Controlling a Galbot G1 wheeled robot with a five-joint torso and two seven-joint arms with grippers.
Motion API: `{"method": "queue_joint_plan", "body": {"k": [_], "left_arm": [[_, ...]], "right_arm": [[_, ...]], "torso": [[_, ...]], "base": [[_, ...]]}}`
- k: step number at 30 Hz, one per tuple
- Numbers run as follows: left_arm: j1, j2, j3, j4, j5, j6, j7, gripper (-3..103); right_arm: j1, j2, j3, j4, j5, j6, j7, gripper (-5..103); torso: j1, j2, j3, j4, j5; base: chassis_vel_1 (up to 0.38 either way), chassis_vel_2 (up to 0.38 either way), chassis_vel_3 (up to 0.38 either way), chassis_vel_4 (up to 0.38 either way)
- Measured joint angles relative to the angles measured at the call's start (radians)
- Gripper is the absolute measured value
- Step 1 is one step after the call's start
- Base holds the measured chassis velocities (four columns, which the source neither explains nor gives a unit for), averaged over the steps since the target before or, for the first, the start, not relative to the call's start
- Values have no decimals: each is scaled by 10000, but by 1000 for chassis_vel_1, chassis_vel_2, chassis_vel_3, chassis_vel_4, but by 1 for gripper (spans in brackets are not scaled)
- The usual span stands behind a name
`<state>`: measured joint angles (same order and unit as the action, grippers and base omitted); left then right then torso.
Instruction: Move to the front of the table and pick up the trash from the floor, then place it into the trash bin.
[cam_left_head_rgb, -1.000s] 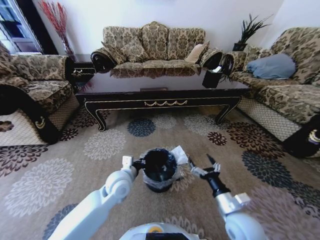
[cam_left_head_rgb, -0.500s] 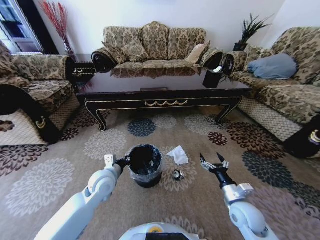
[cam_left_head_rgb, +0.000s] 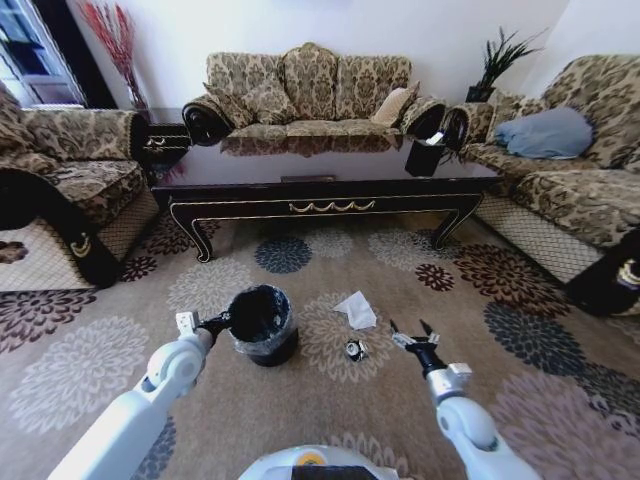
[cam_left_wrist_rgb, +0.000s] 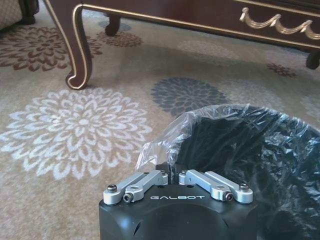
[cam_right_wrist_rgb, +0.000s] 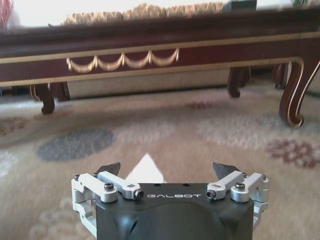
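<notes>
The black trash bin (cam_left_head_rgb: 262, 322) stands on the carpet in front of the long dark table (cam_left_head_rgb: 330, 195). My left gripper (cam_left_head_rgb: 220, 322) is shut on the bin's rim at its left side. In the left wrist view that gripper (cam_left_wrist_rgb: 172, 169) pinches the folded liner of the bin (cam_left_wrist_rgb: 245, 150). A crumpled white tissue (cam_left_head_rgb: 356, 309) lies to the right of the bin, and a small black-and-white scrap (cam_left_head_rgb: 353, 349) lies nearer to me. My right gripper (cam_left_head_rgb: 410, 335) hangs open just right of the scrap. From the right wrist, the open gripper (cam_right_wrist_rgb: 167, 170) faces the tissue (cam_right_wrist_rgb: 146, 169).
Sofas (cam_left_head_rgb: 310, 90) surround the table on three sides, with a small dark cabinet (cam_left_head_rgb: 165, 140) at the back left. A curved table leg (cam_left_wrist_rgb: 80, 47) stands on the carpet beyond the bin. Patterned carpet (cam_left_head_rgb: 90, 360) spreads out on both sides of the arms.
The left gripper has drawn the bin to the left across the carpet, uncovering the scrap. The right gripper stays open and has moved lower.
</notes>
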<state>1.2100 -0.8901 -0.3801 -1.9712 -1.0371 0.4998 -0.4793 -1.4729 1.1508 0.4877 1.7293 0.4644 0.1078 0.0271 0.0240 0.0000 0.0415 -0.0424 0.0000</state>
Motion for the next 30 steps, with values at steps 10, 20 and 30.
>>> {"method": "queue_joint_plan", "body": {"k": [10, 20, 30], "left_arm": [[-223, 65, -1, 1048, 29, -352, 255, 4], [-536, -86, 337, 868, -247, -359, -58, 4], [-566, 77, 478, 604, -432, -244, -264, 4]], "right_arm": [[1087, 1022, -888, -2249, -487, 217, -197, 100], [1808, 1358, -1038, -3718, -68, 386, -335, 100], [1807, 1445, -1096, -4445, -347, 734, -590, 100]], "torso": [[0, 0, 1, 4, -2], [0, 0, 0, 0, 0], [0, -1, -1, 1, 0]], "base": [[0, 0, 0, 0], [0, 0, 0, 0], [0, 0, 0, 0]]}}
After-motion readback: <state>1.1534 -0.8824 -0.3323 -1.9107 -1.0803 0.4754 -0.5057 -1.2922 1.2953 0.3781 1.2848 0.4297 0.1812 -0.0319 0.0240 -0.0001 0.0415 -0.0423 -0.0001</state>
